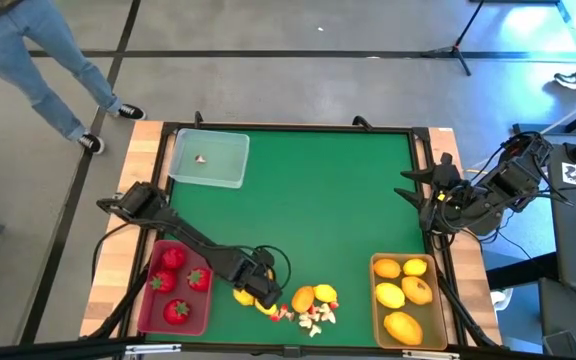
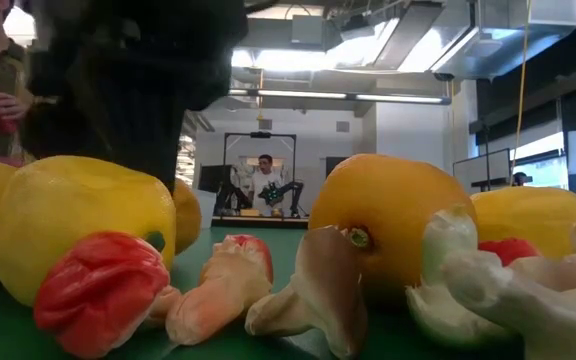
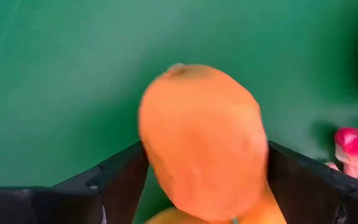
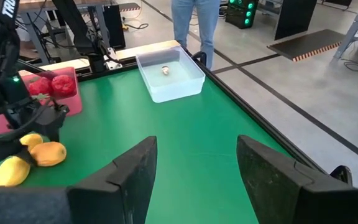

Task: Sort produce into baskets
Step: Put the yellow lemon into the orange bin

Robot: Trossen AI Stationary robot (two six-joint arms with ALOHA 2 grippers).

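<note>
High view: the left gripper (image 1: 259, 284) is reaching among the loose produce just beside the pinkish-red basket (image 1: 144, 300), which is holding strawberries (image 1: 175, 258), while the right gripper (image 1: 415, 188) is waiting with fingers spread near the table's right edge, up the table from the tan-yellow basket (image 1: 377, 310). Left wrist view: an orange oval fruit (image 3: 201, 140) is sitting between the left fingers (image 3: 124, 180), which are closing around it, with a pink-red bit (image 3: 357, 146) lying nearby. Right wrist view: the clear basket (image 4: 169, 74) is standing at the far corner.

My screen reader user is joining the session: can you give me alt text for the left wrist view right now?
An orange lemon-like fruit fills the frame, sitting between the left gripper's two dark fingers above the green table. A pink-red bit lies on the mat nearby.
</note>
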